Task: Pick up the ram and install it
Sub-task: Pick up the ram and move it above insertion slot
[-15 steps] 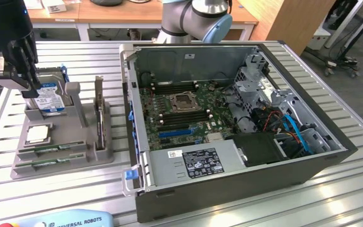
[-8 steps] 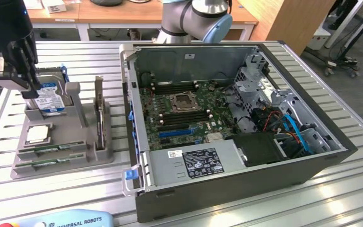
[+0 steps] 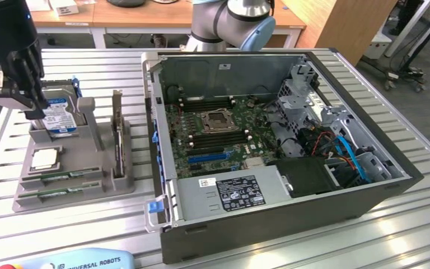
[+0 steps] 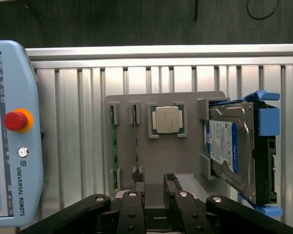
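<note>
1. The teach pendant [image 4: 17,146] lying beside the gray holder [image 4: 151,161] reads "UNIVERSAL ROBOTS" (the print on the blue label of the hard drive [image 4: 227,146] is too small to read).
2. The gripper [image 4: 154,183] hangs over the holder's edge with its fingers [image 4: 172,181] apart, gripping nothing.
3. The ram [image 4: 136,141] stands on edge in a holder slot, in line with one fingertip. A second stick [image 4: 113,146] fills the neighbouring slot.
4. A processor [image 4: 167,119] sits in the holder between the ram and the hard drive.

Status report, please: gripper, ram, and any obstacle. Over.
Gripper open, empty, above gray holder. Ram in holder slot, not picked. Hard drive stands on same holder, apart from ram.
</note>
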### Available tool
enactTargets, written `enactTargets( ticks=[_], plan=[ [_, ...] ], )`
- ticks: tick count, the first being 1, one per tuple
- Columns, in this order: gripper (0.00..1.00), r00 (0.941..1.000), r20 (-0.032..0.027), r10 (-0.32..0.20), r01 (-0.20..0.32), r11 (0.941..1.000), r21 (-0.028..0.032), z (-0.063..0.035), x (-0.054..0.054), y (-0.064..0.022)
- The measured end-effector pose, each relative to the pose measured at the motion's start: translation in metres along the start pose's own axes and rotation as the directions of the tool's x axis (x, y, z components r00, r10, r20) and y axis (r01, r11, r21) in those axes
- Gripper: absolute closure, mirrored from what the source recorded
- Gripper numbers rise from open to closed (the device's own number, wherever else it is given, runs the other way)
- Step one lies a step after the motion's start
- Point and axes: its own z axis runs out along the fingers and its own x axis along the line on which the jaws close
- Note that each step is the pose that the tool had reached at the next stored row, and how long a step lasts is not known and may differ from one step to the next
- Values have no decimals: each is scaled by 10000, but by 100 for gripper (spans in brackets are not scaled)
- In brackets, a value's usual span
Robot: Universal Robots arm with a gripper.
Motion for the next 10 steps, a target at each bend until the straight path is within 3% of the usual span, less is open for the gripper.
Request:
enactTargets(
  ticks=[10],
  plan=[
    [71, 10000, 0, 1, -1, 10000, -1, 0, 107, 1]
  ],
)
